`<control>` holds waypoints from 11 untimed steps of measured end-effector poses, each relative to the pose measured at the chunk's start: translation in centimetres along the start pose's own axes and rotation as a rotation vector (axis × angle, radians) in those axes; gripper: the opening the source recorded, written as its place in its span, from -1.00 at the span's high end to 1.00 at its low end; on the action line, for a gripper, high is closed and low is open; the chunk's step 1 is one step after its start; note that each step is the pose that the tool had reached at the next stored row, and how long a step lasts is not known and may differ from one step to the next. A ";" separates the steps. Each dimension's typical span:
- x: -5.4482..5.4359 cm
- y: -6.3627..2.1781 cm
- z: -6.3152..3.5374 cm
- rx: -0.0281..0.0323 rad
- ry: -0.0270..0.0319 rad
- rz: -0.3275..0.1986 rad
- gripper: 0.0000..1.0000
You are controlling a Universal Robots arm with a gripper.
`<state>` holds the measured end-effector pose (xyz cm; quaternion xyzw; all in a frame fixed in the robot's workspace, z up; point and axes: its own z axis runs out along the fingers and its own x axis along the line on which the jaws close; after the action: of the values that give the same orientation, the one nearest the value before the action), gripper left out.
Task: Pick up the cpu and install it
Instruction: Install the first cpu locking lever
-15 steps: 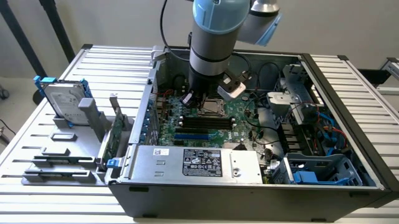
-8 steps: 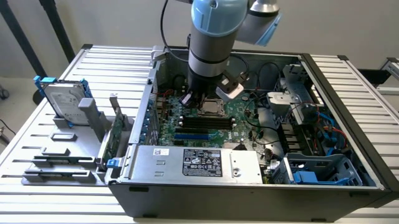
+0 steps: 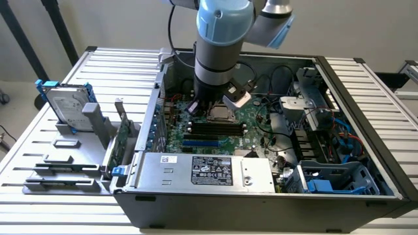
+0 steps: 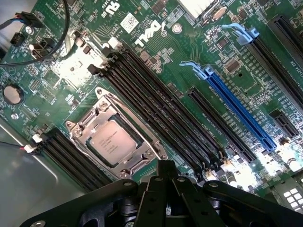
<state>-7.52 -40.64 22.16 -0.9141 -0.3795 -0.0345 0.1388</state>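
In the exterior view, an open computer case (image 3: 261, 196) lies on its side on a ribbed metal desk (image 3: 46, 147). The robot arm (image 3: 219, 54) reaches straight down into the case, and its pincer (image 3: 207, 108) hangs just above the green circuit board (image 3: 251, 127), over the metal socket frame near the black memory slots (image 3: 214, 128). A silver power supply box (image 3: 205, 171) with a black label sits along the near edge of the case. On the exterior view's left, outside the case, a hard drive (image 3: 65, 105) with blue rails stands upright in a grey holder (image 3: 65, 166), and a green card (image 3: 121, 139) stands on edge beside the case wall.

In the wrist view, the cpu (image 4: 112, 143) lies flat inside the silver socket frame (image 4: 116, 137) on the circuit board, its grey metal top facing up. The black pincer (image 4: 165, 166) is closed with nothing between its tips, and sits just beside the socket frame, apart from the chip. Long black memory slots (image 4: 156, 109) run past the socket, and a blue card slot (image 4: 239, 111) lies further across the board.
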 end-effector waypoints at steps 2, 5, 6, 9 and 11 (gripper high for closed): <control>0.0 -0.05 0.37 -0.0001 0.0007 0.000 0.79; 0.0 -0.07 0.82 -0.0007 0.0016 -0.001 0.79; 0.0 -0.08 0.93 -0.0008 0.0018 -0.001 0.79; -0.1 -0.08 1.23 -0.0001 0.0029 -0.001 0.79; -0.1 -0.06 1.46 0.0003 0.0038 -0.002 0.79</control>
<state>-7.70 -40.27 20.76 -0.9137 -0.3799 -0.0362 0.1396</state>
